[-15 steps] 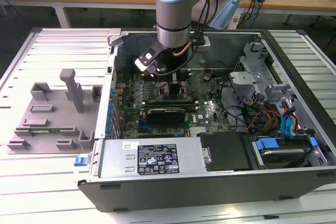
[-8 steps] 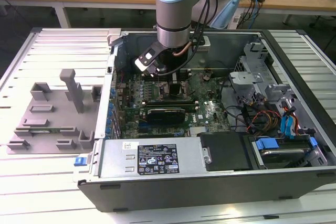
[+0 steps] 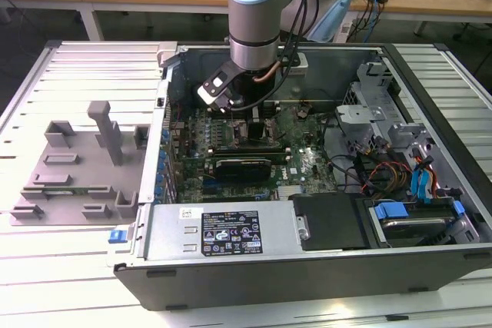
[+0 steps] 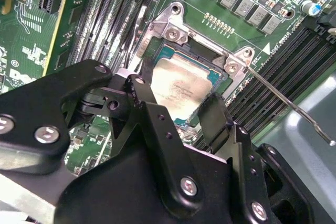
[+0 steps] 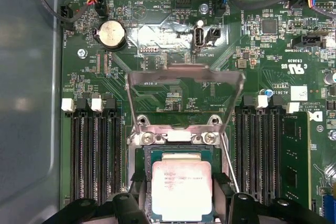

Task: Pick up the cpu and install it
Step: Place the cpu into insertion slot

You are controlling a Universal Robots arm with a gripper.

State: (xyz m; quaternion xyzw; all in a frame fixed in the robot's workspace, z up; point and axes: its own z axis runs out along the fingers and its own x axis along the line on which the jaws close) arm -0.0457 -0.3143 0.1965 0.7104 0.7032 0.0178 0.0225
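Arm: the Universal Robots arm [image 3: 257,5] is reaching down into the open computer case [image 3: 169,236], which is lying on the slatted worktop [image 3: 77,282]; its gripper [image 4: 176,100] is hanging straight over the CPU socket [image 4: 176,32].
Cpu, place: the cpu [image 5: 181,190] is lying flat inside the socket, level with the motherboard [image 5: 262,51].
Key relation: the cpu is sitting directly between the 2 fingers [image 4: 212,116], with no offset to either side of the socket. Being nearly square, it is offering no long axis, and its edges are running parallel to the socket frame.
Fingers: they are straddling the cpu, part open, 1 finger standing off each of 2 opposite edges, as far as both wrist views are showing.
Cpu, look: a matt silver top plate is carrying faint print, and a thin green rim is showing round it.
Socket hardware: the load plate [image 5: 184,74] is standing swung open on the hinge side of the socket; the thin retention lever [image 4: 283,100] is lying released just beside the socket.
Neighbours: black memory slots [image 5: 94,156] are running along both flanks of the socket.
Stage, judged: the cpu is looking seated or all but seated; the load plate is not yet closed over it.
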